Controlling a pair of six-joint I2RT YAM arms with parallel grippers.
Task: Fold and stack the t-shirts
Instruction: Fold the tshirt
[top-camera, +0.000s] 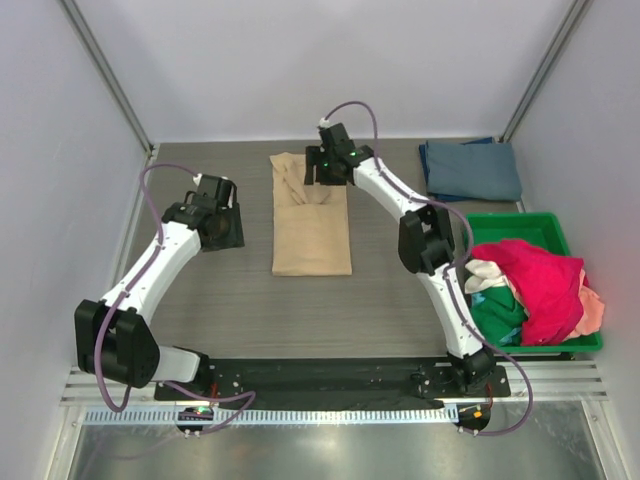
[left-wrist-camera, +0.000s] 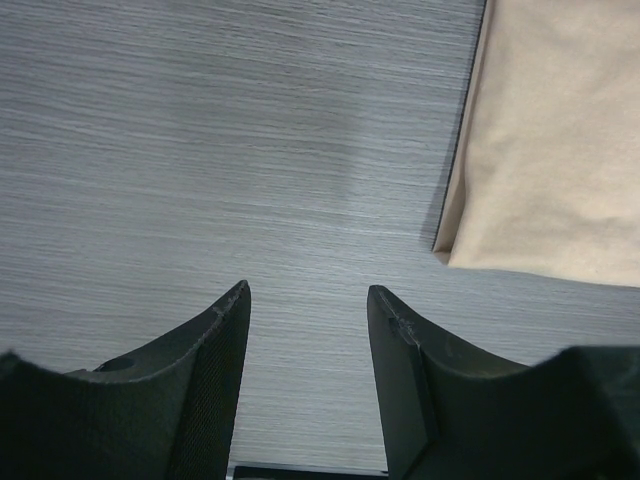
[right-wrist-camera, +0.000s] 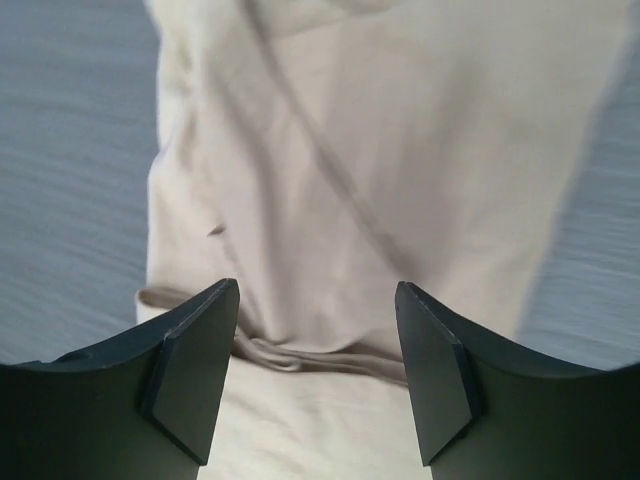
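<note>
From the top I saw the tan t-shirt folded into a long strip mid-table, with the right gripper over its far end and the left gripper just left of it. A slate-blue t-shirt lay folded far right, and a magenta t-shirt was heaped with others in the green bin. On the left wrist view the fingers stood apart over bare table, holding nothing, with the shirt's corner to the right. On the right wrist view the fingers were spread wide over rumpled tan cloth, nothing gripped.

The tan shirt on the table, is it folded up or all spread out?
Folded partway. The tan shirt lies as a long narrow strip, no sleeves sticking out, with creases near its far end.
</note>
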